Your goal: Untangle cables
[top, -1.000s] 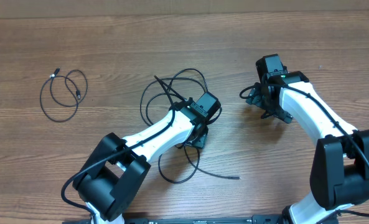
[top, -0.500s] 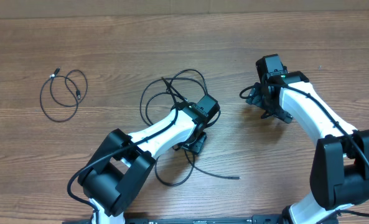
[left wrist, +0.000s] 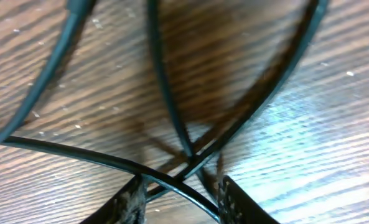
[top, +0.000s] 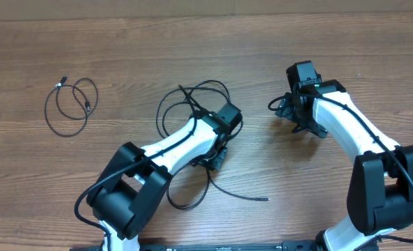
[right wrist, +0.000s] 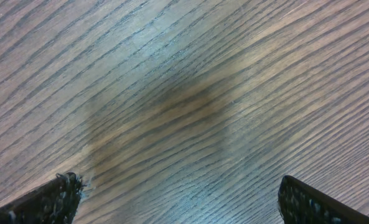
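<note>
A wood-grain bench [top: 206, 42] lies under me. The tangled cables [top: 192, 104] sprawl at its centre, and a separate cable [top: 70, 104] is coiled at nine o'clock. My left tool [left wrist: 181, 199] straddles crossing strands, half narrowed; I cannot tell whether it pinches them. My right tool [right wrist: 181, 196] gapes over bare wood at two o'clock. The risk is catching both strands, since lifting then would cinch the knot instead of freeing one cable.

My left gripper [left wrist: 181, 200] is cut off by the bottom edge; cables [left wrist: 163, 81] run off-frame; plugs [top: 61, 83] near left edge of table [top: 276, 42] too small.
</note>
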Controlling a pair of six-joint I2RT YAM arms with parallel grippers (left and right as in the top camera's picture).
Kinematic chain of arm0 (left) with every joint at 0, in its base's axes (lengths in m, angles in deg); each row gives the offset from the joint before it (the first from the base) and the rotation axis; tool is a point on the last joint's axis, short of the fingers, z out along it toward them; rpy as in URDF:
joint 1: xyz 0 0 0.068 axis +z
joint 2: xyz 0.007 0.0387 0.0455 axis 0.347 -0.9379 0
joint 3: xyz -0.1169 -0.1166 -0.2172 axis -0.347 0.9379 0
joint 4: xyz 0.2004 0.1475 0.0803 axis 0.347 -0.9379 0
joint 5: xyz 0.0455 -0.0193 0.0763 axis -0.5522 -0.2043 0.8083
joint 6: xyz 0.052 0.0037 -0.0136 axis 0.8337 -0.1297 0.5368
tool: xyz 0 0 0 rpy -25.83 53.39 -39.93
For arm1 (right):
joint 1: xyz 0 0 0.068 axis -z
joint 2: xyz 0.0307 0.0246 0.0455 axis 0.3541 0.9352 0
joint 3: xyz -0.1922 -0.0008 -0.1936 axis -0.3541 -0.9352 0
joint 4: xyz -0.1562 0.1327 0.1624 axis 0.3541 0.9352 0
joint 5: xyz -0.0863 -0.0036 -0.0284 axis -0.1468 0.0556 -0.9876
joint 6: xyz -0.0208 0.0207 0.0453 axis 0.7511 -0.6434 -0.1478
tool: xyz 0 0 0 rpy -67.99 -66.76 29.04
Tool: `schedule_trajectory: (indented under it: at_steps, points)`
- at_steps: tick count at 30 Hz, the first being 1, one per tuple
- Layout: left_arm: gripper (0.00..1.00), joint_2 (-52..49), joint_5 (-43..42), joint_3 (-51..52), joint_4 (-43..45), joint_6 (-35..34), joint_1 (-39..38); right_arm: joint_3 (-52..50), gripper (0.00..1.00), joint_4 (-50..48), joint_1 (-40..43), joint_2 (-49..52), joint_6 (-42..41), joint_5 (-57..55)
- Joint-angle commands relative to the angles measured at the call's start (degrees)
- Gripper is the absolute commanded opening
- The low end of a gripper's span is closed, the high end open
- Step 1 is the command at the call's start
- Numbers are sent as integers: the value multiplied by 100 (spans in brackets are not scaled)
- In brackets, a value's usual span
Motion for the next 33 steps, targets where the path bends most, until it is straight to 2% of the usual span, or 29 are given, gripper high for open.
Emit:
schedule_trajectory:
  at_steps: [1, 17, 28, 30, 33]
  points:
    - [40, -105, -151, -122, -28, 66, 184, 83, 100, -9, 0, -85, 22, -98]
    - [47, -105, -142, 48, -201, 323, 341, 83, 100, -9, 0, -85, 22, -101]
    - [36, -105, -144, 476, 356, 319, 341, 83, 100, -9, 0, -85, 22, -98]
    - [31, -105, -142, 533, 374, 319, 341, 83, 100, -9, 0, -85, 22, -98]
    - [12, -105, -144, 573, 361, 321, 341, 83, 100, -9, 0, -85, 22, -98]
